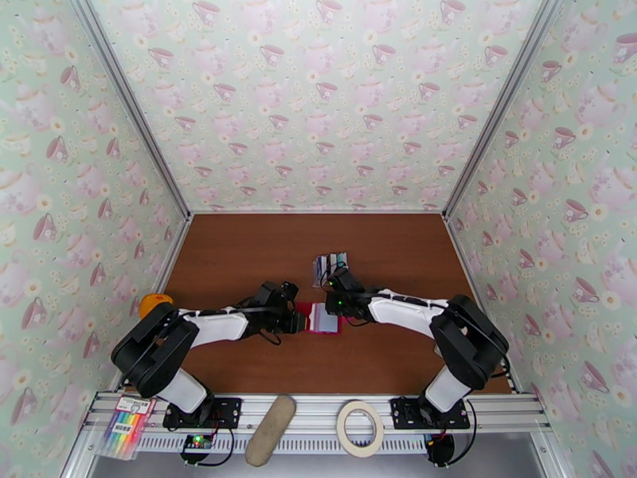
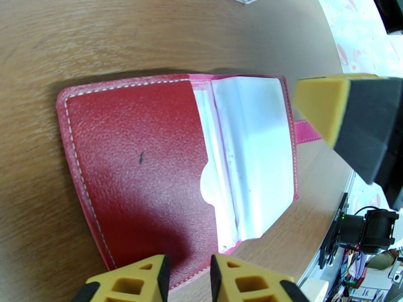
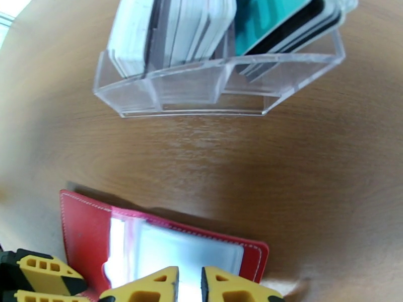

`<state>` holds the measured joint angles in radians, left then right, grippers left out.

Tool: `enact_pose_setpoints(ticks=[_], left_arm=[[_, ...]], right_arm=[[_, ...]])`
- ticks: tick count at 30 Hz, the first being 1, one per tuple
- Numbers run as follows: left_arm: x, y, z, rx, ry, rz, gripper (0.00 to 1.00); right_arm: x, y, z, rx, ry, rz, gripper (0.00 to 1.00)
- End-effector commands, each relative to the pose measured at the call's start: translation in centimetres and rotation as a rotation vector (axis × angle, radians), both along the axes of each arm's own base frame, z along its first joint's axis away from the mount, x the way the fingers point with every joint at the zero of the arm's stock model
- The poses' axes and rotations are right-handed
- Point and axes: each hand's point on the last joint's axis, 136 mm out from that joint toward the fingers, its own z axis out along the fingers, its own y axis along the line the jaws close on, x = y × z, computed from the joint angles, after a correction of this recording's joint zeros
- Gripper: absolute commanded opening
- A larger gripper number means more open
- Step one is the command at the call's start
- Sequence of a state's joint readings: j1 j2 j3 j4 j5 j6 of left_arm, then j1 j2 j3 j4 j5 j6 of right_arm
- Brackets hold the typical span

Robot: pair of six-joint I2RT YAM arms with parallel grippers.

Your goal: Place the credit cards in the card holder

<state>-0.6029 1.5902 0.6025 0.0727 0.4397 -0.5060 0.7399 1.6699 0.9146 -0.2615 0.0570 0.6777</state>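
Note:
The card holder lies open on the brown table, its red cover folded out and its clear sleeves showing. My left gripper sits at its left edge; the yellow fingers stand slightly apart over the cover's edge, holding nothing. My right gripper is at the holder's far right edge, its fingertips almost together above the clear sleeve. The credit cards stand upright just beyond, in a clear stand: white ones to the left and teal and black ones to the right.
An orange object lies at the table's left edge. On the front rail sit a marker pack, a beige case and a tape roll. Wallpapered walls close the sides and back.

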Motion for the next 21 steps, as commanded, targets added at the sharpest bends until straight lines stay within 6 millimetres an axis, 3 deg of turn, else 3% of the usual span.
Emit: enact_pose_setpoints(ticks=[1, 12, 21], left_arm=[[-1.3, 2.3, -3.2, 0.122, 0.077, 0.012, 0.31], [-1.4, 2.2, -3.4, 0.112, 0.080, -0.005, 0.37], [-1.8, 1.6, -3.5, 0.073, 0.094, -0.024, 0.49]], right_arm=[[0.6, 0.3, 0.3, -0.015, -0.009, 0.014, 0.21], [0.4, 0.0, -1.5, -0.038, 0.022, 0.013, 0.21], [-0.7, 0.4, -2.8, 0.008, 0.061, 0.015, 0.20]])
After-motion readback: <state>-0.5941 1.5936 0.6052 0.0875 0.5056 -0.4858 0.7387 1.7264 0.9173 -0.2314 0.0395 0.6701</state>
